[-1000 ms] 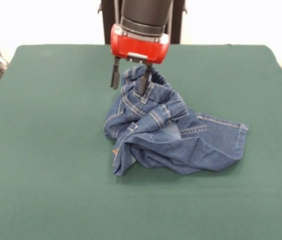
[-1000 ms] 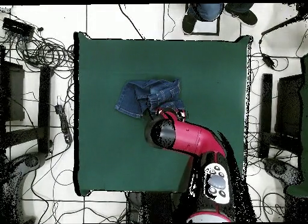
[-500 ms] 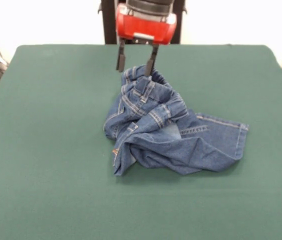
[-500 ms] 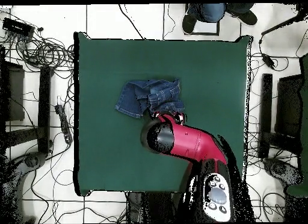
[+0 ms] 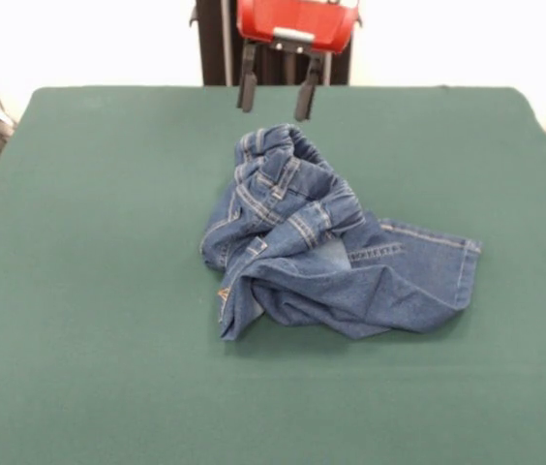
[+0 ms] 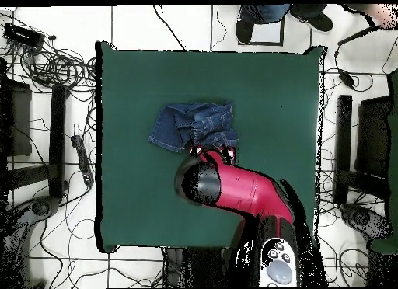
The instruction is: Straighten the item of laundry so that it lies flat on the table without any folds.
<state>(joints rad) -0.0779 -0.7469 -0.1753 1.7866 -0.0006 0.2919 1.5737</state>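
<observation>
Jeans (image 5: 326, 257): lying crumpled near the middle of the desk (image 5: 99, 291), the waistband end bunching up into a mound toward twelve o'clock in the front view, one leg trailing out flat toward four o'clock with its hem showing.
Folds: the second leg is tucking under the heap at about seven o'clock, so I am judging the cloth far from flat.
Claw (image 5: 276, 90): hanging released and empty above the waistband mound, both fingers spread apart and touching no denim.
Overhead check: my arm is covering the six o'clock edge of the jeans (image 6: 194, 124) from above, and the claw itself is hiding beneath it there.
Step in hand: I am judging myself to be between grasps, choosing where to take hold next.
Next move: it is calling for a descent onto a free edge, most likely the waistband ridge right below me, then a lift and a drag away from the flat leg to pull the buried leg open.
Care: I am wanting to pinch one layer only, or the heap will simply slide as a lump.
</observation>
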